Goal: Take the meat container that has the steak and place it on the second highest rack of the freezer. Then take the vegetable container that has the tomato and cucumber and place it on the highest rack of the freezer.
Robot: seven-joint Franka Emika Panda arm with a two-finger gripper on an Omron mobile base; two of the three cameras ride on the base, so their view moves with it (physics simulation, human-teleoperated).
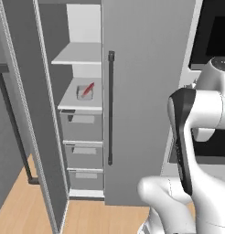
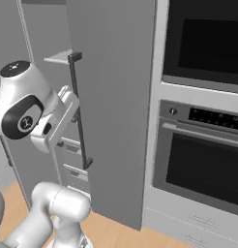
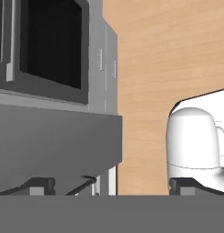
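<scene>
- The freezer is standing with its left door swung wide, so the shelves inside are reachable; the right panel with the long dark handle is facing the robot.
- The oven is sitting in the wall just beside the freezer, to the right.
- The white arm is folding up in front of the freezer, outside the cabinet and well apart from the shelves.
- The lower shelf is carrying the meat container, so the first placement looks done to me.
- The highest rack is lying bare, waiting for the vegetable container.
- The steak is leaning tilted inside its container.
- The gripper is pointing down toward the wooden floor, its fingertips spread wide and carrying nothing.
</scene>
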